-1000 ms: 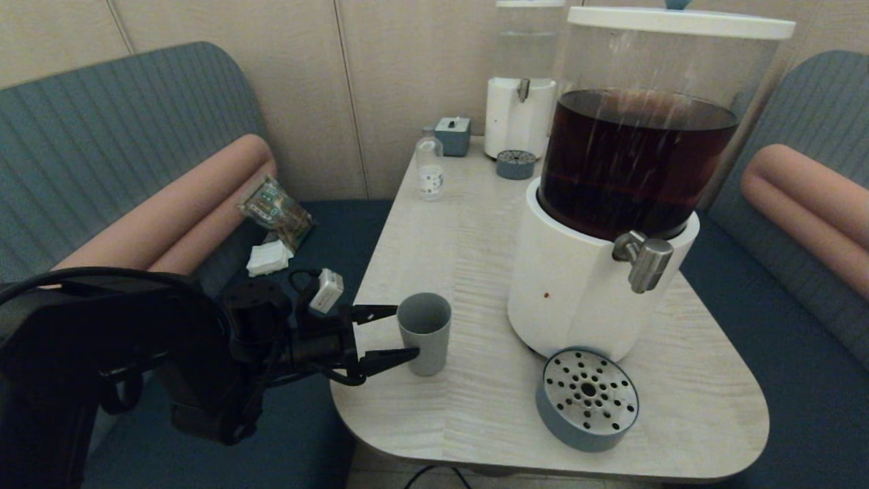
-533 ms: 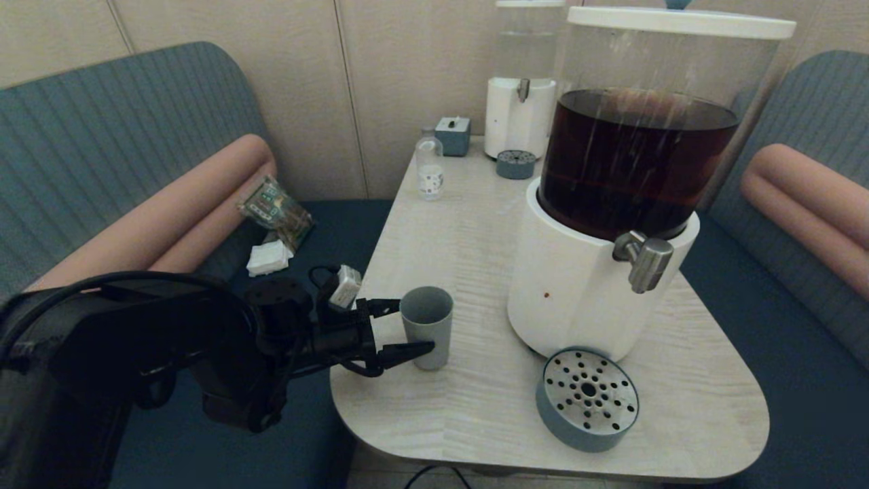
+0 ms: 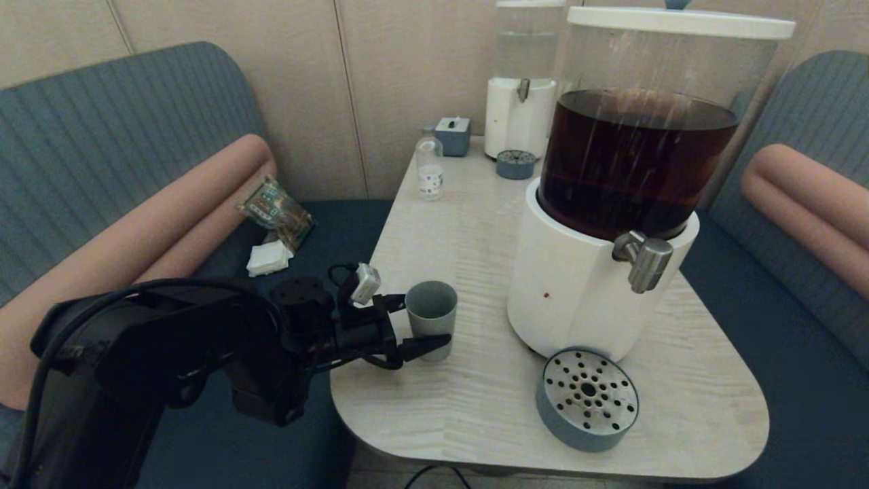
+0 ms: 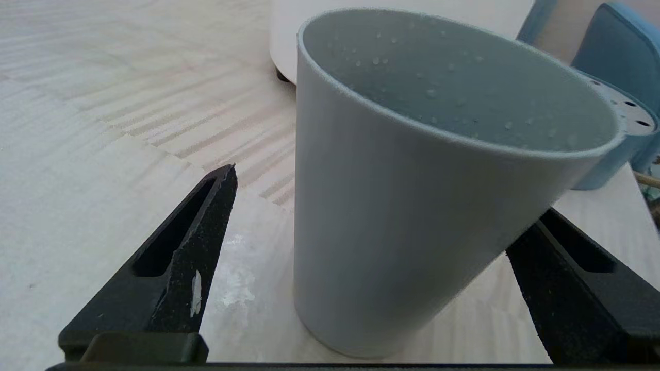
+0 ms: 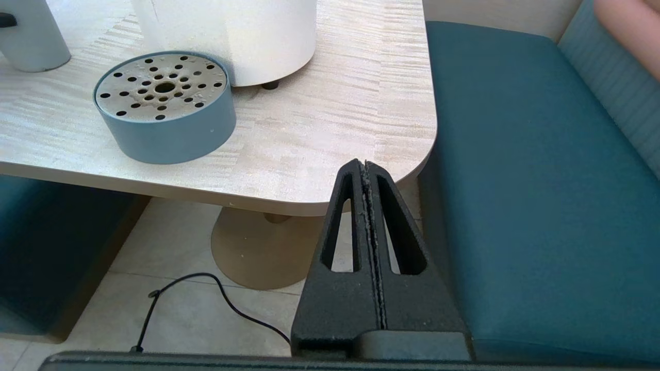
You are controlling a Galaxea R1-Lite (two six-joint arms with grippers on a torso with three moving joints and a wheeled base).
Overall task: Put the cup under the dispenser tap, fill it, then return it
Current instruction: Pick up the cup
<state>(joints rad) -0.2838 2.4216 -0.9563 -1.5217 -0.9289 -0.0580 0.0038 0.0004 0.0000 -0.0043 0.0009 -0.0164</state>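
Left gripper [image 3: 417, 324]: your fingers are spread, one on each side of the cup; in the left wrist view one finger [image 4: 191, 247] stands apart from the wall, the other looks close against it
Direction: the cup [image 3: 430, 318] sits straight ahead between your fingers, so closing is what comes next, by my reading
Long axis: the cup stands upright, rim up, and your fingers come at it from the side, low on the body
Nearer arm: the left, by far
Right gripper [image 5: 367, 170]: fingers pressed together, parked off the table edge over the seat
Cup's place: on the table [image 3: 468, 224], near its left edge, left of the dispenser's white base [image 3: 577, 285]; the tap [image 3: 643, 258] and the drip tray [image 3: 587, 397] lie well to its right
Cup's look: plain grey-blue, matte, tapered, no handle; small droplets [image 4: 428, 93] cling inside
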